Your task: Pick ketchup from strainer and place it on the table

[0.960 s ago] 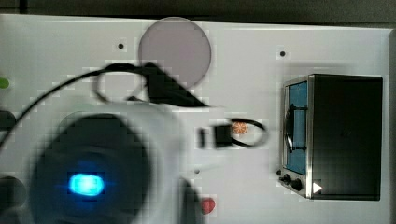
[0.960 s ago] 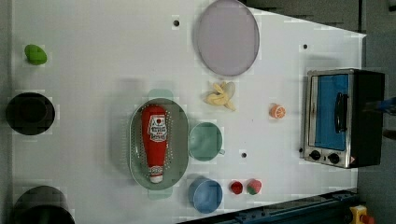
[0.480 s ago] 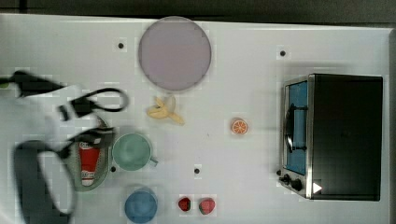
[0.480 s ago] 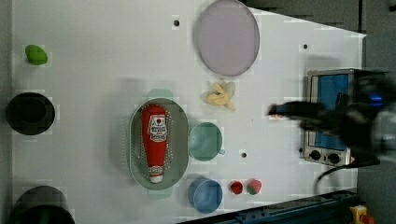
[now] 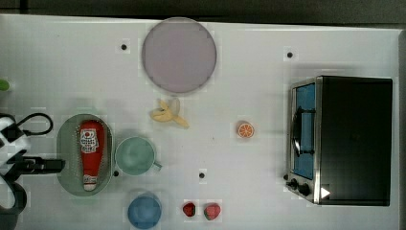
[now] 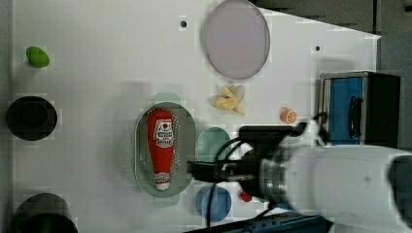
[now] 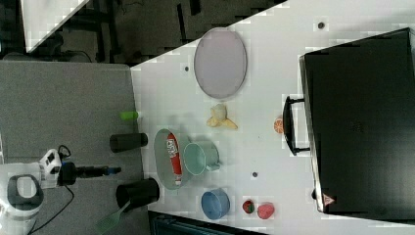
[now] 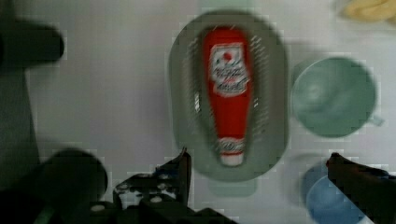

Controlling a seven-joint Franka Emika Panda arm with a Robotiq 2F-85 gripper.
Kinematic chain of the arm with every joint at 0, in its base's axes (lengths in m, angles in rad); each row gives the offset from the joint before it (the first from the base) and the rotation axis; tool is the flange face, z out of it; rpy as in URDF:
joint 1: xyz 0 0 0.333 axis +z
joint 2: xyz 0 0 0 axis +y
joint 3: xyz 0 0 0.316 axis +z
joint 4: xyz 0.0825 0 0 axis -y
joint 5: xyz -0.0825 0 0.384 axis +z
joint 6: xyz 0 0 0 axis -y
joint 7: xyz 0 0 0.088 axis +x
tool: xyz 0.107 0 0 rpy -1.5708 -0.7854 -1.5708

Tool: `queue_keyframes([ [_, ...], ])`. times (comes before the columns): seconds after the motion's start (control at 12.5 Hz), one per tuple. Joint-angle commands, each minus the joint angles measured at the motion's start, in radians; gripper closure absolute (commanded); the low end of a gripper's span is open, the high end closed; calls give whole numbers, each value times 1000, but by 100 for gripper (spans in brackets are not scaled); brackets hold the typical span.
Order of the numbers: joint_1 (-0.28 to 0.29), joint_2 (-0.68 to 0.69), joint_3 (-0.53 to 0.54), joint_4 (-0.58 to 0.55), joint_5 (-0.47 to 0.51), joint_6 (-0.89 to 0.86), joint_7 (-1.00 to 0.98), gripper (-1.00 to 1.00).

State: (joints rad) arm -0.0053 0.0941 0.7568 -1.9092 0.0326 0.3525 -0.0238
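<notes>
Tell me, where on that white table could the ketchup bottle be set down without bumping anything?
In the top view, the table is bare left of the grey-lilac plate, above the strainer. Another free patch lies between the orange slice and the strawberries. It is crowded around the green mug and blue bowl.

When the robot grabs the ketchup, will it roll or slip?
The ketchup lies flat in the strainer; being round, it would probably roll if nudged. Its tapered, smooth-looking plastic may slip toward the cap. It likely squashes a little, since it looks like a squeeze bottle.
</notes>
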Motion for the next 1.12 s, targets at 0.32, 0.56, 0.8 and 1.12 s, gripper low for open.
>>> queue_keyframes([
  [0.32,-3,121,-4,-154,-136,276,47,-100],
  [0.56,-3,210,-12,-203,-201,420,50,-100],
  [0.8,1,305,-20,-216,-253,532,120,-100],
  [1.12,16,413,-38,-216,-378,590,249,-100],
])
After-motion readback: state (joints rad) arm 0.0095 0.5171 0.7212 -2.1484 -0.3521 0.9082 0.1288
